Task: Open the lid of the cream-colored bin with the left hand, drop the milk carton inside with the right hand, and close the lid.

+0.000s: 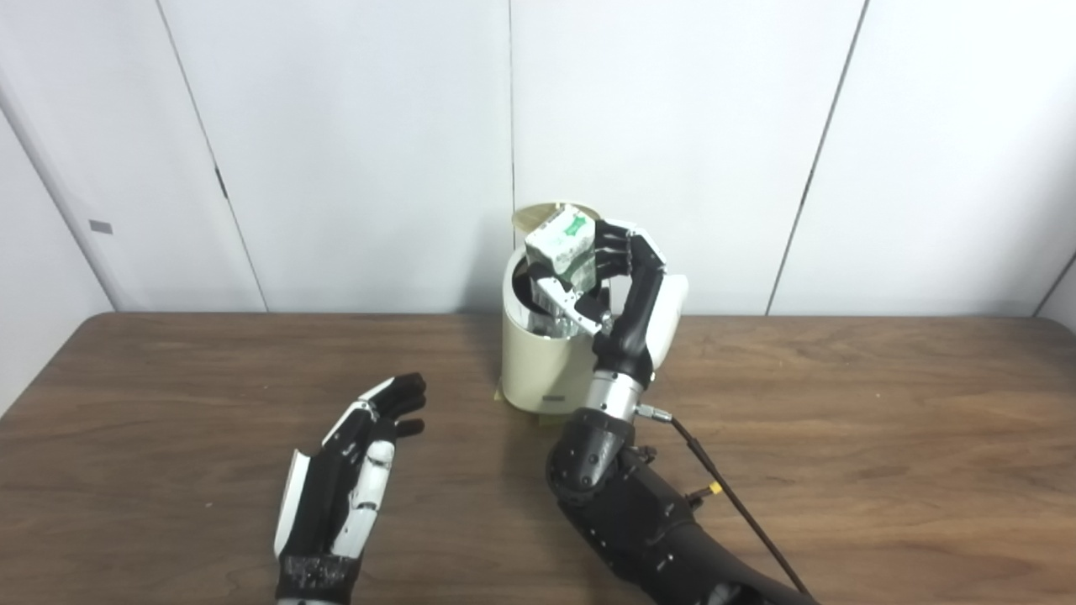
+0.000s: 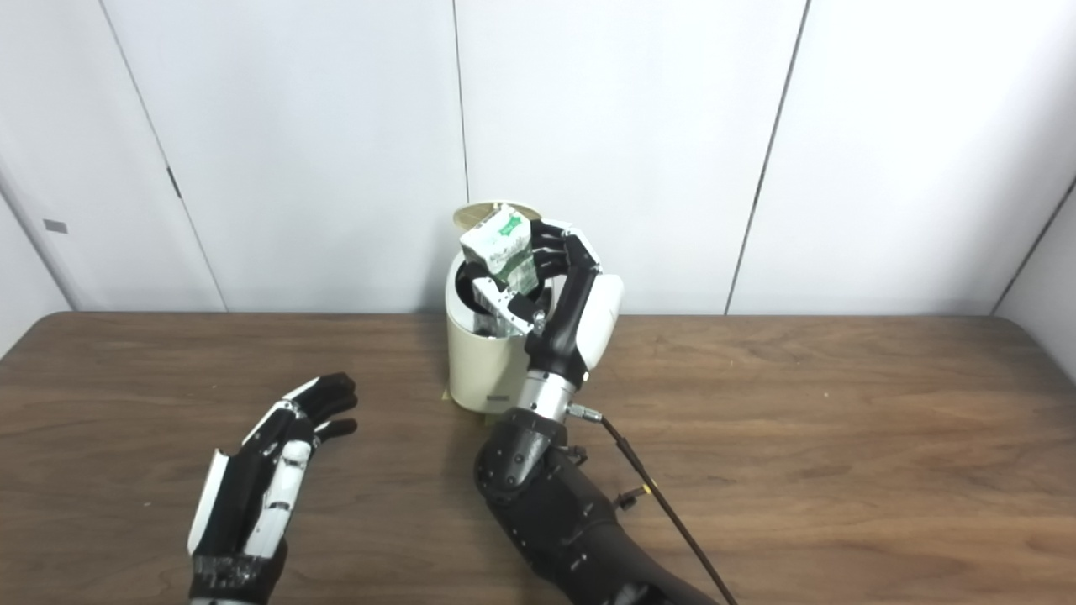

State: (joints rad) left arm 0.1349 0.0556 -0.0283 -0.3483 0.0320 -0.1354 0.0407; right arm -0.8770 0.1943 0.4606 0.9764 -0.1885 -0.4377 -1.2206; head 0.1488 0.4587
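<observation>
The cream-colored bin [image 1: 535, 370] stands at the back middle of the table, close to the wall. Its lid [image 1: 538, 215] is swung up behind the opening, and the dark inside shows. My right hand [image 1: 626, 290] is raised over the bin's mouth, shut on the white and green milk carton [image 1: 561, 244], which hangs tilted just above the opening. My left hand [image 1: 353, 470] hovers open over the table, well to the left of the bin and nearer to me, holding nothing.
The brown wooden table [image 1: 883, 437] stretches wide to both sides. White wall panels [image 1: 353, 151] rise right behind the bin. A black cable [image 1: 731, 496] runs from my right wrist down over the table.
</observation>
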